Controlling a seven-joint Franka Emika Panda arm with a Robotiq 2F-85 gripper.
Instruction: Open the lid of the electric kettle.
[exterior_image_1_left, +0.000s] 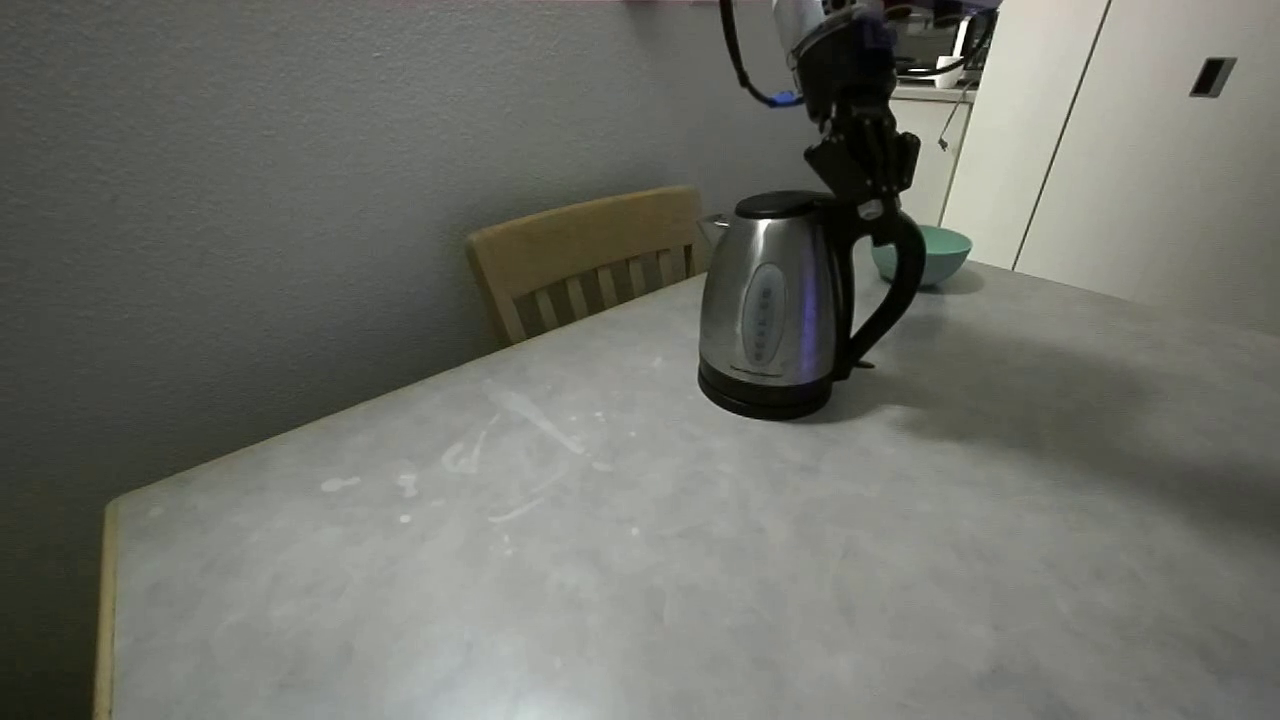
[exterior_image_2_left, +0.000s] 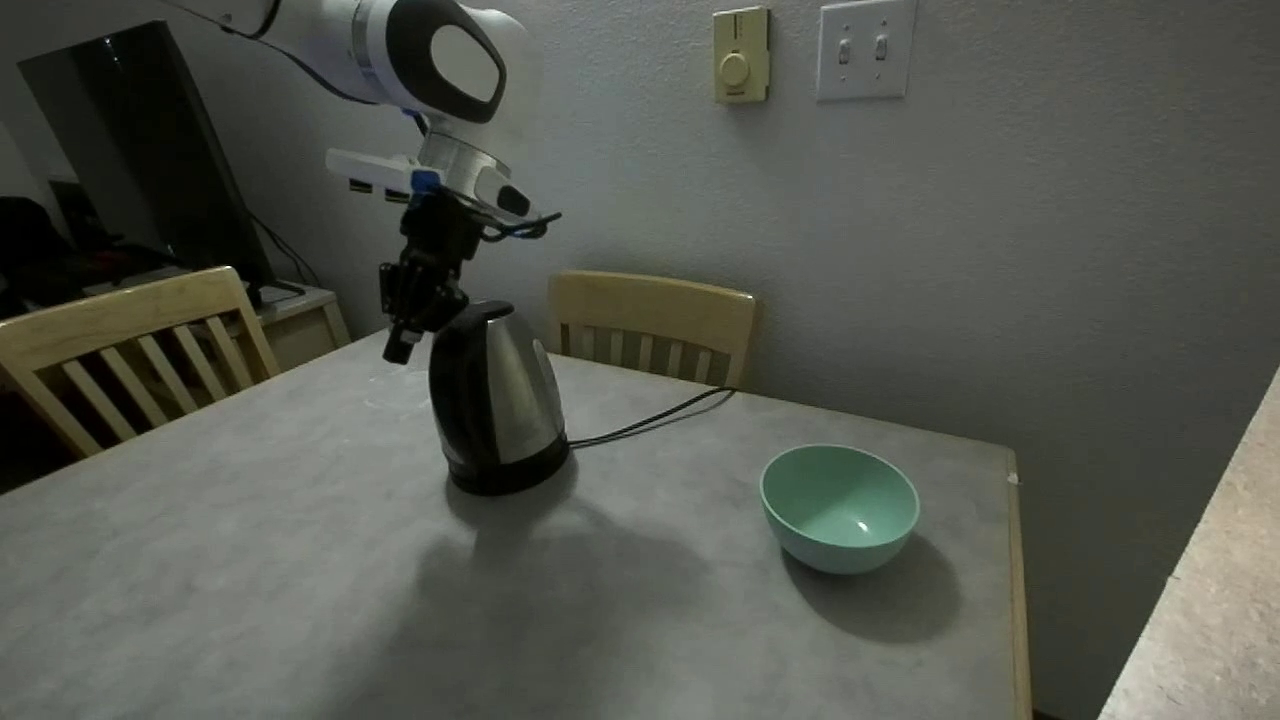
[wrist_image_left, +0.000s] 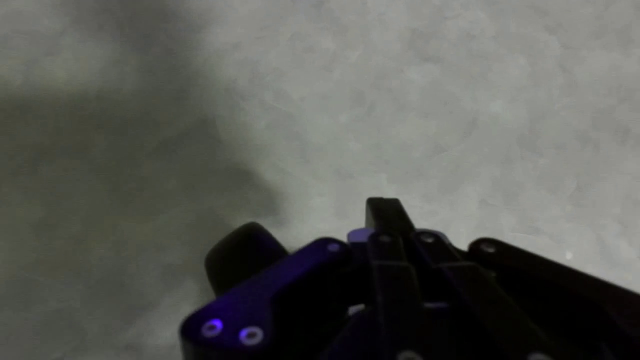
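The electric kettle (exterior_image_1_left: 735, 310) stands upright on the table, a brushed-steel jug with a black base and black loop handle (exterior_image_1_left: 905, 275). It also shows in an exterior view with its handle toward the camera (exterior_image_2_left: 520, 390). The round black lid (exterior_image_1_left: 778, 204) lies flat and closed on top. My gripper (exterior_image_1_left: 882, 228) is beside the upper part of the handle, pointing down; its tips (exterior_image_2_left: 400, 348) also show left of the kettle. In the wrist view the fingertips (wrist_image_left: 387, 210) are together with nothing between them. A dark rounded shape at their left cannot be identified for sure.
A teal bowl (exterior_image_2_left: 840, 510) stands on the grey table (exterior_image_2_left: 250, 560), right of the kettle. A black cord (exterior_image_2_left: 650, 422) runs from the kettle's base to the table edge. Wooden chairs (exterior_image_2_left: 655, 320) stand at the table's edges, near the wall.
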